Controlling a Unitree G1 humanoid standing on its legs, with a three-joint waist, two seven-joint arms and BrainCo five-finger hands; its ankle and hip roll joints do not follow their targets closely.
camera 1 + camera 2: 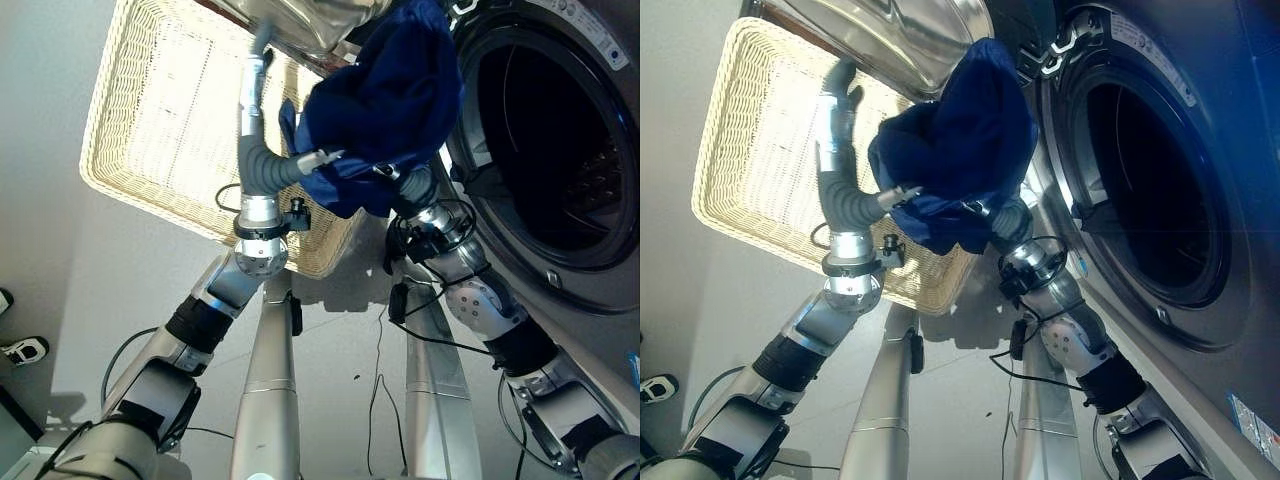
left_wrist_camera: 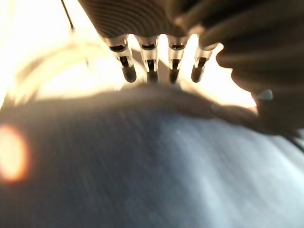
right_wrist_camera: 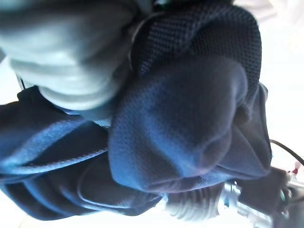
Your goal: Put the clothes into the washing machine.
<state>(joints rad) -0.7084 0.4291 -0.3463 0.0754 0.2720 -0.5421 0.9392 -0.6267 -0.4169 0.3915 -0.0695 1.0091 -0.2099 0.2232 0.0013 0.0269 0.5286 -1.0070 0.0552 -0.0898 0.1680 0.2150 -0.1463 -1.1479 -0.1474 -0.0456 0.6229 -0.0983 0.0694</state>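
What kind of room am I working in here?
Most likely a laundry area: a front-loading washing machine stands with its door open, a wicker laundry basket sits on the floor beside it, and a blue garment is held up between them.

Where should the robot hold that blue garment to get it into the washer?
From underneath, I'd guess: the blue garment is a loose bundle, so it wants cradling from below at its bunched lower folds, then carrying sideways to the washer opening.

One blue garment [image 1: 385, 100] — one wicker basket [image 1: 150, 110] — one washing machine [image 1: 560, 150]
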